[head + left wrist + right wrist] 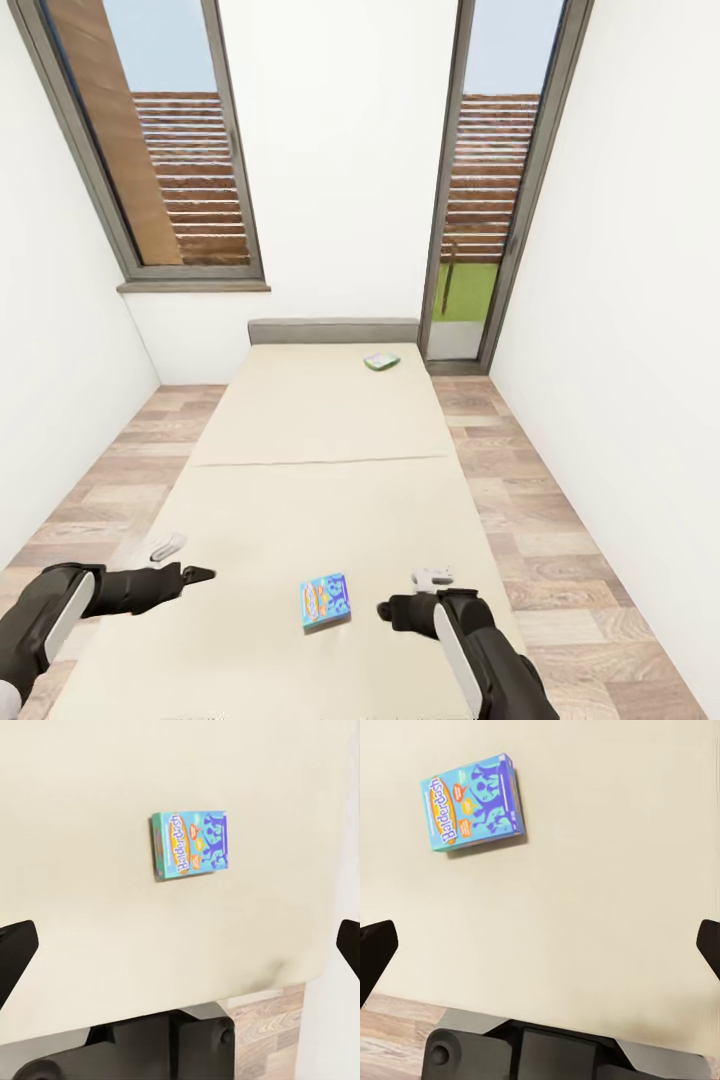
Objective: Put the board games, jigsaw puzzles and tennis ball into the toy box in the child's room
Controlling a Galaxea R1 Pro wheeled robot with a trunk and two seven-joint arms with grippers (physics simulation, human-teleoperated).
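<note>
Both the left hand (pixel 200 574) and the right hand (pixel 383 609) hang wide and empty over the bed (pixel 330 430); the blue board game (pixel 325 600) lies flat between them, so I would lower the right hand and pinch a long edge.

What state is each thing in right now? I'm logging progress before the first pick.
Balderdash board game: flat on the bed, near end, between both grippers, untouched.
Second board game: lying at the bed's far end, untouched.
Left gripper: open, empty.
Right gripper: open, empty.
</note>
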